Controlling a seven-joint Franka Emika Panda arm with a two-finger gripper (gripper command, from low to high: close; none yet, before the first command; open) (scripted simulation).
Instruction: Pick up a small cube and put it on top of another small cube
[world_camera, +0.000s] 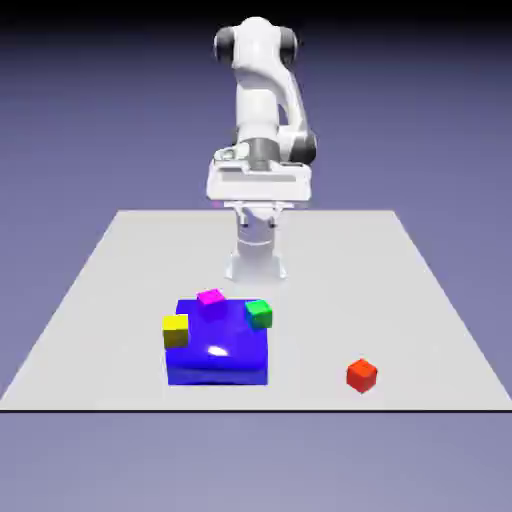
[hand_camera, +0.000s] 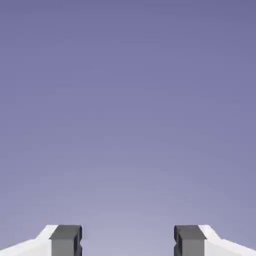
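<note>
Jaws (hand_camera: 128, 241) stand spread with nothing between them, and the hand view shows only the blue-violet backdrop, so the hand is probably not yet aimed at the desk (world_camera: 420, 290). Only the exterior view shows the small red cube (world_camera: 361, 375) alone at the desk's five o'clock, well apart from the big blue block (world_camera: 220, 355) carrying the yellow cube (world_camera: 176, 330), magenta cube (world_camera: 211, 303) and green cube (world_camera: 259, 314) at seven o'clock.

Even rendered light, sharp focus; white glare on blue block (world_camera: 218, 352) — soft backdrop gradient
</note>
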